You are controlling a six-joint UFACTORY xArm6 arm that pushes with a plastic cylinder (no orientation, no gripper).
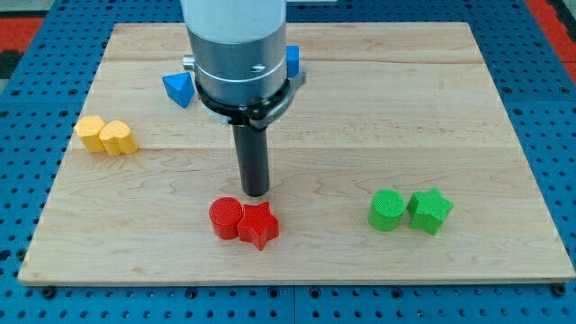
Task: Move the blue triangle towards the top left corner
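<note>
The blue triangle [179, 89] lies on the wooden board [378, 117] at the upper left, fully in view just left of the arm's grey body. My tip [256, 192] rests near the board's middle, just above the red blocks and well below and right of the blue triangle. A second blue block [292, 60] peeks out at the arm's right side; its shape is hidden.
A red cylinder [225, 218] and a red star [258, 225] touch each other below my tip. Two yellow blocks [106, 136] sit together at the left edge. A green cylinder [388, 210] and a green star [430, 211] sit at the lower right.
</note>
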